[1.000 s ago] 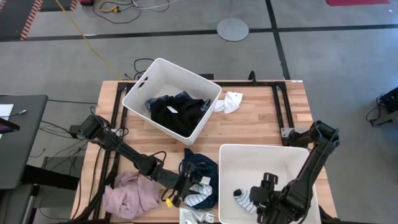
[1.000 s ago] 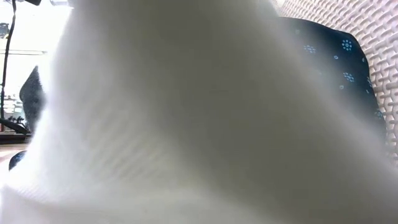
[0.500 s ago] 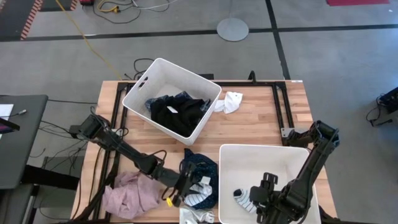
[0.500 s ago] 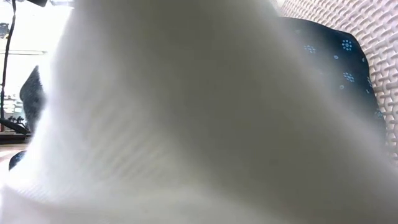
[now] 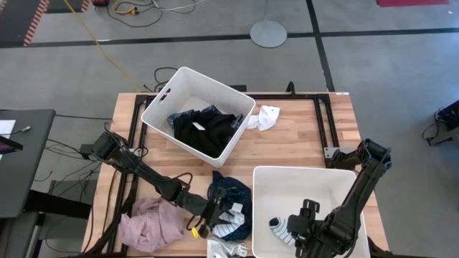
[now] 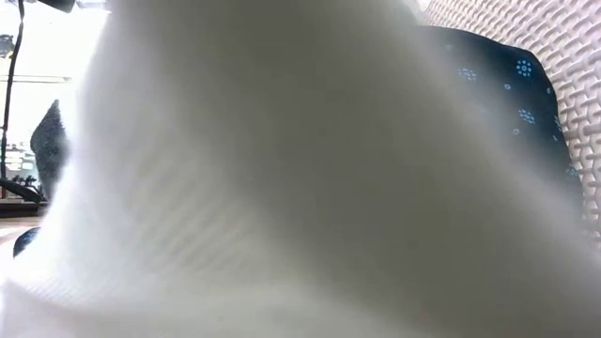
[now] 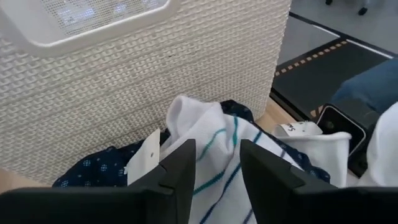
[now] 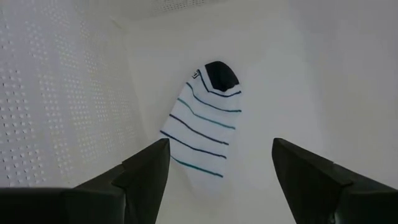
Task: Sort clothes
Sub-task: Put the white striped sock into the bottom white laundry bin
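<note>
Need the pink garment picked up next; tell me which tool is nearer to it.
Left. The left tool sits just beside the pink garment, over the dotted navy cloth. The right tool is across the table, inside the near bin.

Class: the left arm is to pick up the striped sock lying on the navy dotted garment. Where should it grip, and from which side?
Grip the raised fold of the striped sock, coming from above. It humps up between the left tool's open fingers, clear of the navy dotted garment, so a pinch there likely lifts the sock alone. The bin wall blocks any approach from behind.
</note>
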{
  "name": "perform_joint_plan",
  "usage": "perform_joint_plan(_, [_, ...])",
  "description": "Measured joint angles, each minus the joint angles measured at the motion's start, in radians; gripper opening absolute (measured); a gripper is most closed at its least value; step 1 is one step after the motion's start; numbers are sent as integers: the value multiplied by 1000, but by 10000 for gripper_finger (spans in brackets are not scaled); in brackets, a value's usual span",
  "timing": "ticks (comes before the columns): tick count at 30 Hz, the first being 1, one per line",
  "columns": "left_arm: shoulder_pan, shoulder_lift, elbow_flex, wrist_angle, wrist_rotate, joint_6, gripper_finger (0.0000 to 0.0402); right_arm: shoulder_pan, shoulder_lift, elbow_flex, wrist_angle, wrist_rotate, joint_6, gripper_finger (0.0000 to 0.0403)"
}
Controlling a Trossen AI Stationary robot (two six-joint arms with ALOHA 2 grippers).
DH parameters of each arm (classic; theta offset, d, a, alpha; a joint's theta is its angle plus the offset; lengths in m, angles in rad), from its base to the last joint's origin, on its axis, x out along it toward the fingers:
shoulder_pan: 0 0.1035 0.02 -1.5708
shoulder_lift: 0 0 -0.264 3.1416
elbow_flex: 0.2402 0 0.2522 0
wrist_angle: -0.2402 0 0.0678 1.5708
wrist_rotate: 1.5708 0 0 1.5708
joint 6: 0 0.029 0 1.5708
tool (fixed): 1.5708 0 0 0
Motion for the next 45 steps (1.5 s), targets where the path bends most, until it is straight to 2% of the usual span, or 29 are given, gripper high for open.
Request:
perform_joint_plan(5, [-3, 81, 28, 41, -24, 3, 141, -1, 0, 0, 1, 14, 0, 299])
perform_joint_plan(10, [-11, 119, 92, 44, -53, 49, 132, -1, 0, 0, 9, 15, 0, 299])
perform_joint_plan(17, [-14, 119, 129, -34, -31, 64, 93, 10, 0, 0, 14, 16, 24, 299])
perform_joint_plan(23, [-14, 119, 129, -68, -35, 64, 11, 14, 0, 0, 16, 38, 23, 299])
perform_joint_plan(27, [-24, 116, 129, -74, -60, 76, 4, 14, 0, 0, 16, 42, 23, 299])
perform_joint_plan(31, [-41, 71, 129, -116, -105, 102, 3, 14, 0, 0, 15, 42, 23, 299])
perform_joint_plan(37, [-75, -75, 129, -194, -179, 152, 2, 2, 0, 79, -42, 52, 9, 299])
perform_joint_plan(45, [-118, -273, 129, -251, -184, 211, 1, 0, -1, 263, -71, 250, -144, 299])
